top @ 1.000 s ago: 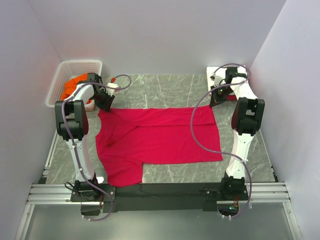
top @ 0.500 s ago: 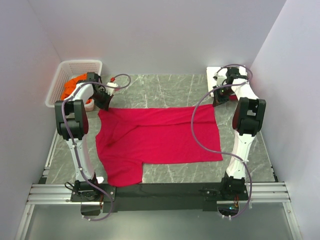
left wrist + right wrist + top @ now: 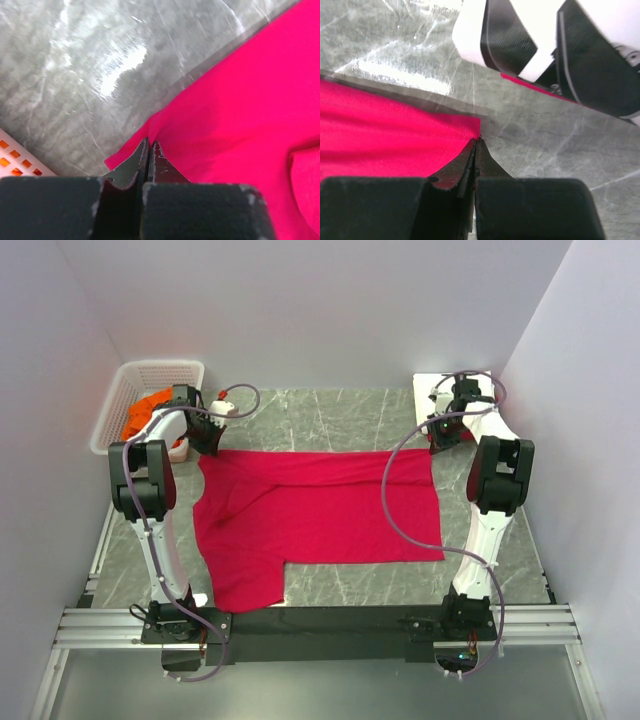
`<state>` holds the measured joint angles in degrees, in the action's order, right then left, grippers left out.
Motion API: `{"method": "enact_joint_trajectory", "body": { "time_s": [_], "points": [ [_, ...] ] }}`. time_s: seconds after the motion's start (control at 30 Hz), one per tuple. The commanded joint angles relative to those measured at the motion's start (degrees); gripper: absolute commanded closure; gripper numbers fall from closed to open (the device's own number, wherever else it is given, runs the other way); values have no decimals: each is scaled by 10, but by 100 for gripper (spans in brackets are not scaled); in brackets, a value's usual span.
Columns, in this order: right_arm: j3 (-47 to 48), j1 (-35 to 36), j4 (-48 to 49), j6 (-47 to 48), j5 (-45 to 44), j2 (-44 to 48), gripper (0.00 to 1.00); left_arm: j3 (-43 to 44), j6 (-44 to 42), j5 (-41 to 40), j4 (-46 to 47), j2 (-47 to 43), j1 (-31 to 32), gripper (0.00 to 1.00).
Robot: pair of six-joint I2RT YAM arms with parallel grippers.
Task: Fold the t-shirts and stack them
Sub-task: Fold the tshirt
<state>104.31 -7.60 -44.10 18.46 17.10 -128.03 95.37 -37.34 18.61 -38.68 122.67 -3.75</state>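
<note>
Likely limp and light, the tee [image 3: 320,510] wants corner holds: left gripper [image 3: 149,145] and right gripper [image 3: 477,142] each clench one at its tip.

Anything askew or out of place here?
Nothing spilled or damaged. The crimson t-shirt lies lopsided: one sleeve juts out on the near side, while the far edge, pinched at its corners by the left end effector and right end effector, runs straight.

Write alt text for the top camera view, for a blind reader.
A red t-shirt lies spread on a grey marbled table, its two far corners pinched by the left gripper and right gripper. A white basket holding orange fabric stands at the far left.
</note>
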Motion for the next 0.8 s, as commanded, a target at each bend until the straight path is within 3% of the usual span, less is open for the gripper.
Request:
{"method": "enact_joint_trajectory", "body": {
  "time_s": [0.0, 0.43, 0.53, 0.57, 0.63, 0.67, 0.7, 0.77],
  "points": [
    [4, 3, 30, 11, -31, 42, 100, 12, 21, -47, 72, -23, -28, 99],
    [10, 44, 104, -4, -85, 38, 100, 16, 32, -67, 98, -8, -28, 99],
    [26, 53, 89, 6, -95, 22, 100, 42, 30, -52, 64, 10, -28, 99],
    [48, 55, 62, 11, -96, 14, 100, 51, 32, -34, 53, 13, -28, 92],
    [85, 60, 22, 15, -91, -3, 86, 63, 31, -10, 26, 5, -28, 80],
    [88, 60, -3, 18, -81, 0, 79, 62, 28, 18, 21, -4, -28, 70],
    [83, 60, -8, 18, -76, 19, 58, 53, 28, 26, 20, -28, -28, 66],
    [53, 64, -9, 25, -73, 46, 46, 42, 24, 47, 6, -53, -28, 59]
  ]
}}
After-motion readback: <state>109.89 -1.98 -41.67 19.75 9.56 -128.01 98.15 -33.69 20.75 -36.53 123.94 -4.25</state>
